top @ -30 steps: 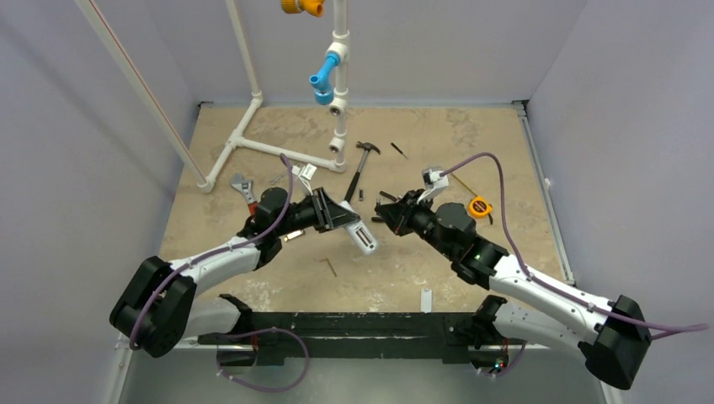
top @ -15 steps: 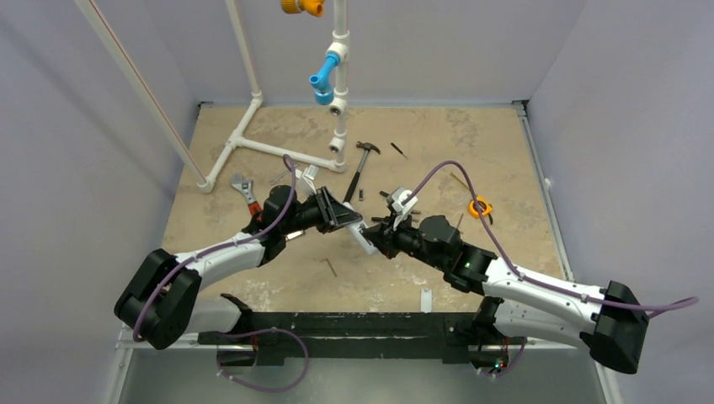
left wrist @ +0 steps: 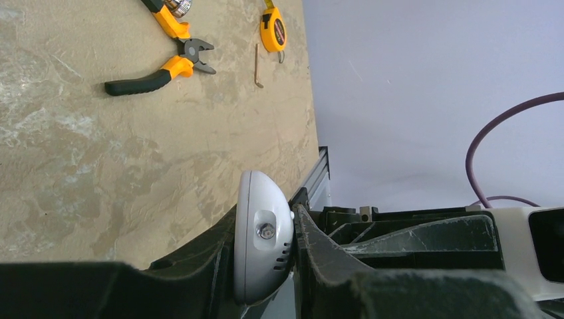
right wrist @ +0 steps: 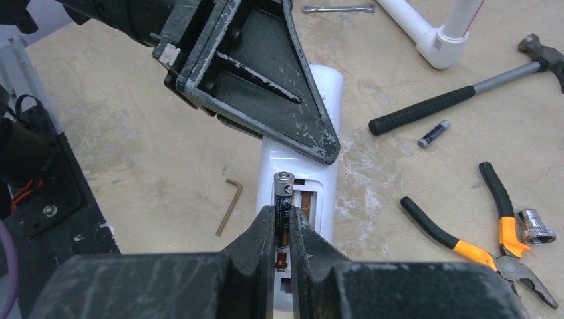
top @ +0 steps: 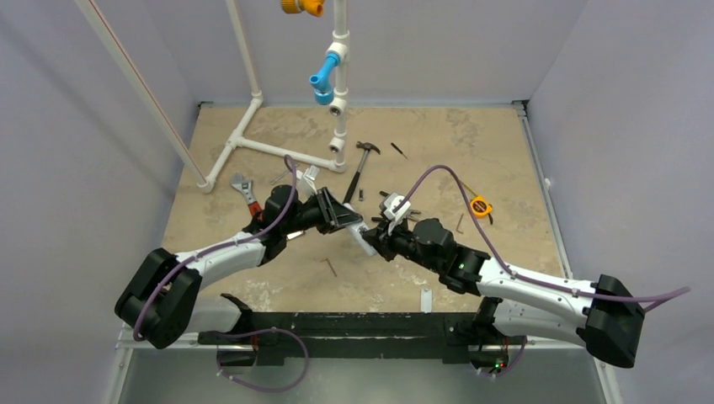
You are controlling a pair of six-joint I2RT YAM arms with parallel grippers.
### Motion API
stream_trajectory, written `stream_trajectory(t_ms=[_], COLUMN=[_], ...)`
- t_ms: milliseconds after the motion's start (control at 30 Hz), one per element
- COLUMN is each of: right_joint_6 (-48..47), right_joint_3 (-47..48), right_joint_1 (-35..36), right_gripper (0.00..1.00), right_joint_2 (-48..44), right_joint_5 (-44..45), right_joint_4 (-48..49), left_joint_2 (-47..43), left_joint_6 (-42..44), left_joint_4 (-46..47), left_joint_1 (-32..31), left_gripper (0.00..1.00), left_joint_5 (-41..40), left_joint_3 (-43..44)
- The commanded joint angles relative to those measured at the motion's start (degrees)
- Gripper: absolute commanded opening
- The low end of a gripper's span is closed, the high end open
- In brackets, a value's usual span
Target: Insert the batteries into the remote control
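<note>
Left hand: is clamping the remote control by its front and back faces, the fingers pressing on either side with the white body filling the gap between them.
Remote control: is being held off the worktop near its middle, back face turned up toward the right wrist camera, battery compartment open; in that view its length is running from 12 to 6 o'clock.
Right hand: is pinching the held battery between nearly closed fingers.
Held battery: is pointing toward 12 o'clock in the right wrist view, lined up over the left side of the open compartment; whether it is touching the compartment cannot be told.
Loose battery: is lying on the worktop at about 2 o'clock from the remote control, just beside the hammer handle.
Hex key: is lying flat at 9 o'clock from the compartment.
Pliers: are lying at 4 o'clock from the remote control, orange and black handles, with a small silvery socket just beside them.
White pipe frame: is sitting on the worktop at 1 o'clock, beyond the hammer.
</note>
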Motion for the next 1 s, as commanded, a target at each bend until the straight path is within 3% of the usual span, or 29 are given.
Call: stream_trajectory(t_ms=[0, 967], right_joint_6=[-1.4, -4.6], right_joint_3=[-0.9, -4.2], right_joint_1=[0.4, 0.8], right_gripper=[0.00, 0.02], right_joint_2=[-0.8, -3.2], right_joint_5=[3.7, 6.3], right_joint_4=[2.8, 2.6], left_joint_2=[0.2, 2.7], left_joint_6=[-1.2, -2.4], left_joint_4=[2.9, 6.7], left_joint_1=[-0.4, -0.9], left_gripper=[0.00, 0.00], left_joint_5=[1.4, 5.2], left_joint_3=[3.0, 3.3])
